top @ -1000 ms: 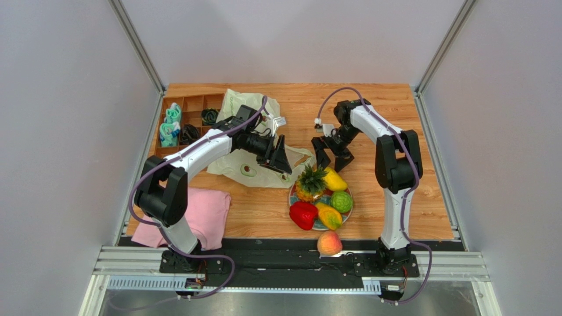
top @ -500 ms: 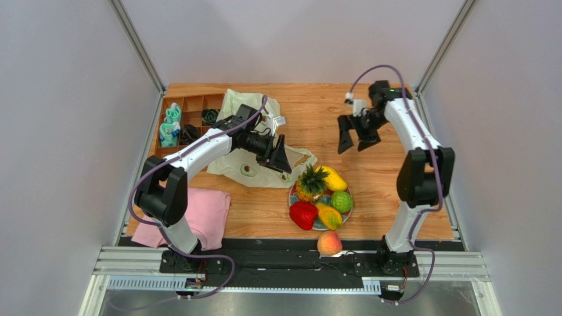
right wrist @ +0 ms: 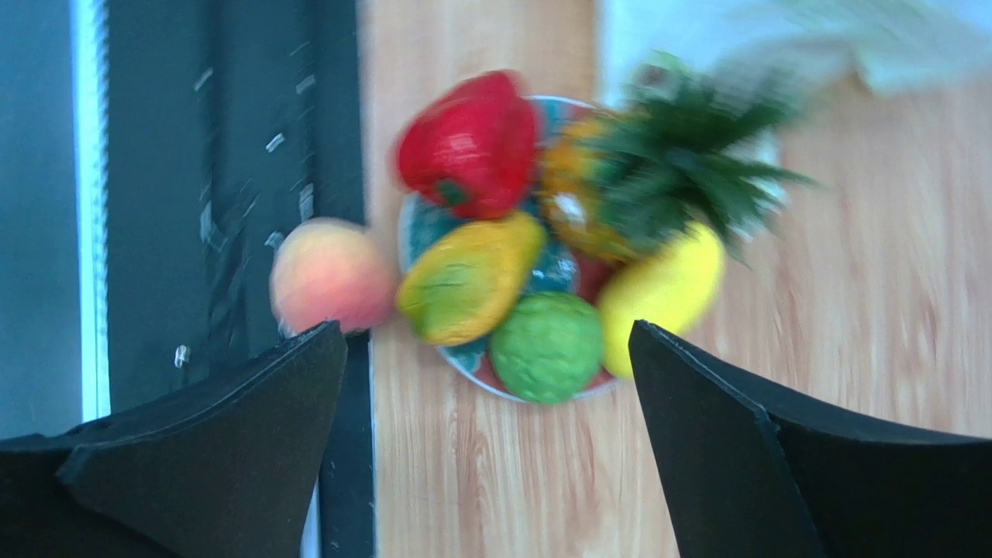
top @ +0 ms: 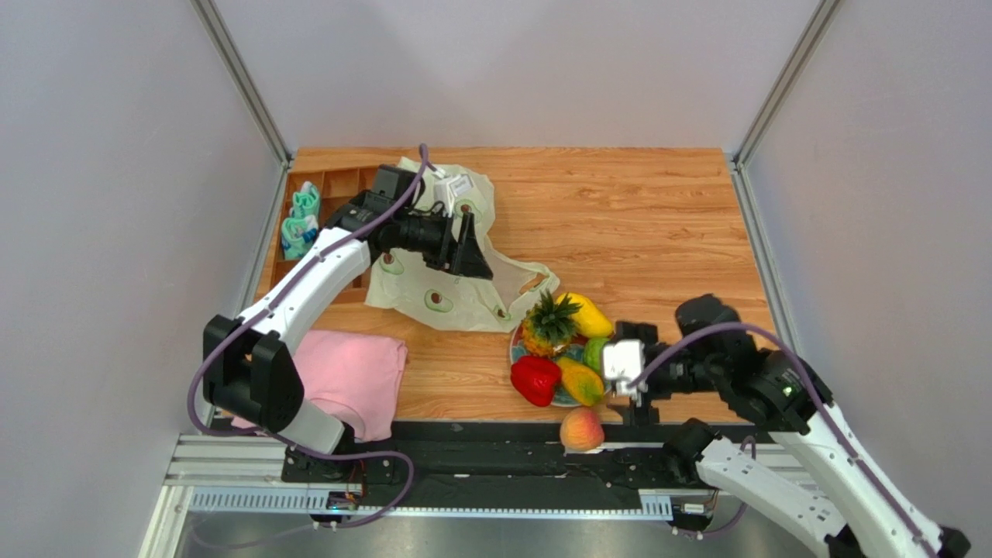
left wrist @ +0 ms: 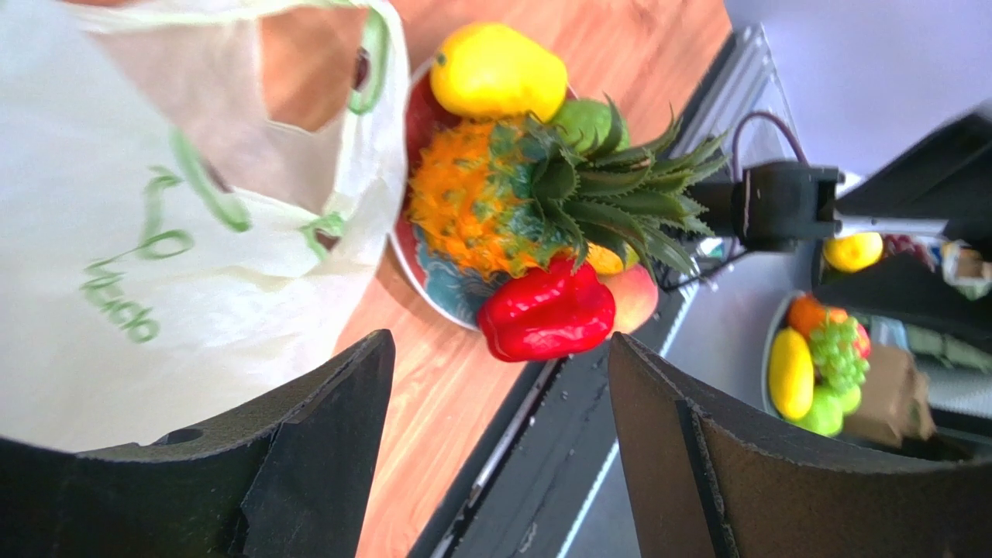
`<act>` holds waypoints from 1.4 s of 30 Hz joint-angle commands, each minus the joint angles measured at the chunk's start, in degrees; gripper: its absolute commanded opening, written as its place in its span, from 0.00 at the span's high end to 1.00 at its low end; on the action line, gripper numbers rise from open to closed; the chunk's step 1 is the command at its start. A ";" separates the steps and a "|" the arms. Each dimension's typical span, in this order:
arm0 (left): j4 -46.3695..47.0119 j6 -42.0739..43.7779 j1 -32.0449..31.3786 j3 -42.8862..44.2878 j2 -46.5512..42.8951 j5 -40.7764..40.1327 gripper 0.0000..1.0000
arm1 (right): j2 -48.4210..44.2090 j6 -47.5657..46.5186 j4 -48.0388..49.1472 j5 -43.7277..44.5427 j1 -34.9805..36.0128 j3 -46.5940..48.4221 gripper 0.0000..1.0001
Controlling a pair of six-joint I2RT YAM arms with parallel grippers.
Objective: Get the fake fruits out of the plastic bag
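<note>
Note: left gripper [top: 472, 250] open and empty over the plastic bag [top: 448, 297] upper left, right gripper [right wrist: 487, 337] wide and empty above the fake fruits [top: 535, 379] heaped on the plate [right wrist: 405, 227]; your risk is the peach [top: 581, 429] on the black rail [top: 466, 436], bottom centre, rolling off if nudged.

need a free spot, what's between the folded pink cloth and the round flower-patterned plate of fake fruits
Only bare wooden tabletop lies between the folded pink cloth and the round red-and-teal plate; the top external view shows it.
</note>
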 commanded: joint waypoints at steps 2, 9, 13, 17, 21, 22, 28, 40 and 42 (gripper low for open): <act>-1.52 2.87 3.46 2.92 -6.01 -2.93 0.23 | 1.12 -18.98 -3.83 7.03 20.51 -7.02 0.03; 0.32 0.76 7.86 0.37 -12.43 -1.97 0.23 | 15.09 -23.90 3.91 9.32 33.13 -10.46 0.04; 0.94 -0.29 10.14 -0.86 -16.04 -1.00 0.22 | 20.10 -23.55 3.65 13.18 33.22 -11.25 0.07; 4.26 -2.32 11.73 -3.32 -19.03 0.41 0.21 | 21.60 -22.94 4.00 13.28 33.57 -12.04 0.07; 5.16 -2.67 12.78 -3.76 -19.91 1.37 0.21 | 24.68 -23.73 3.91 14.07 33.57 -13.26 0.09; 5.16 -2.50 13.05 -3.68 -20.00 1.38 0.21 | 25.38 -24.51 3.57 14.07 33.57 -13.53 0.10; 5.60 -2.50 14.10 -3.94 -20.62 1.38 0.21 | 29.08 -23.29 5.66 13.63 33.49 -15.02 0.12; 7.88 -4.61 14.72 -5.08 -19.74 3.13 0.21 | 28.47 -19.87 7.44 12.04 34.71 -14.07 0.64; 7.44 -4.78 14.72 -4.56 -19.39 3.57 0.21 | 27.15 -17.85 3.84 12.40 34.71 -10.29 0.67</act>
